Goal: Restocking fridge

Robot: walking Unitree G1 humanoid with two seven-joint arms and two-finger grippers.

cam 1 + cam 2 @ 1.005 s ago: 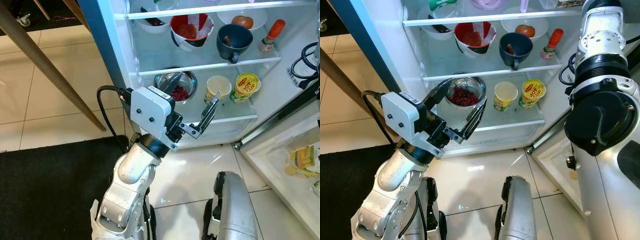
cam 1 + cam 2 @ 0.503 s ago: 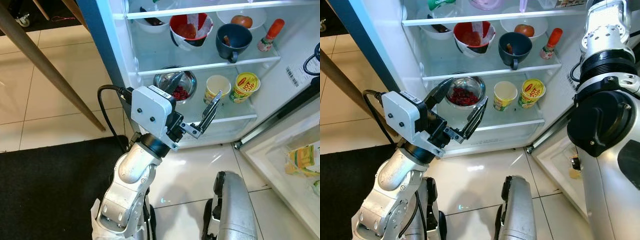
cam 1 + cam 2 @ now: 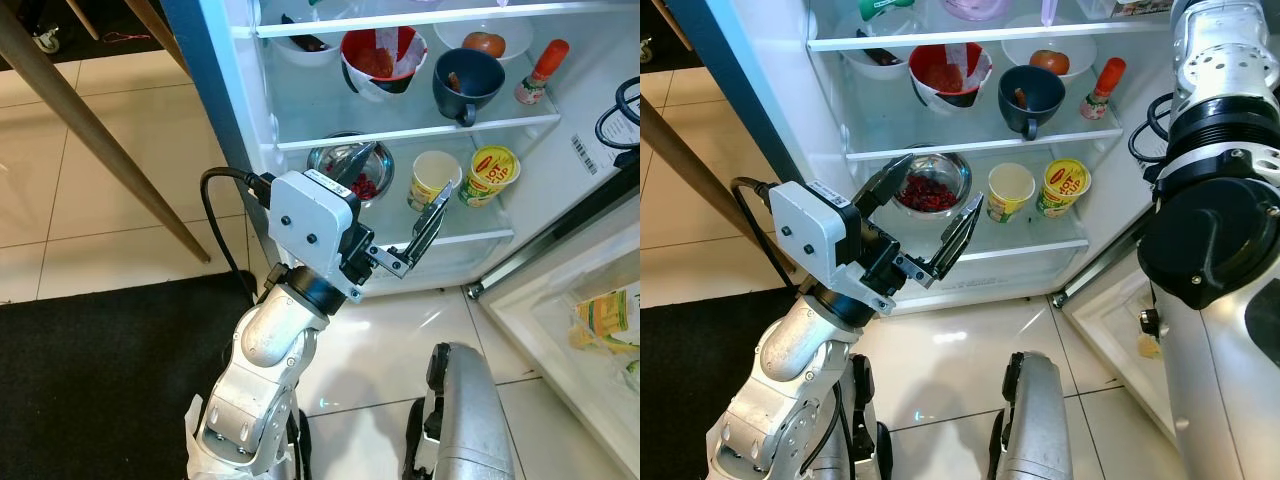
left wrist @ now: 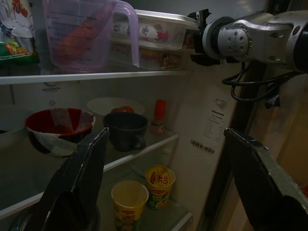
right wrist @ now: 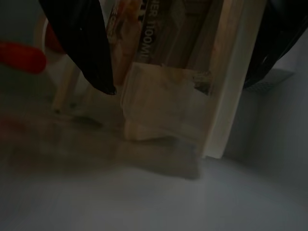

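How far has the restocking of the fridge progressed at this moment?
Done: bowls, a dark mug and two noodle cups stand on the fridge shelves. In hand: nothing; the left gripper hovers open and empty before the lower shelf. Left: judging from the door, a yellow packet may need placing.

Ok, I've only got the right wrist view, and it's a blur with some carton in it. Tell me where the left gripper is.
Observer: The left gripper is open, raised in front of the fridge's lower shelf, facing the right side wall, with the steel bowl with red food in it below to the left.
Operator: Give me what stands next to that bowl.
Observer: To its right stands a yellow paper cup, then a lidded yellow tub.
Operator: Now the shelf above.
Observer: A red bowl, a dark blue mug and a small red-capped bottle, left to right.
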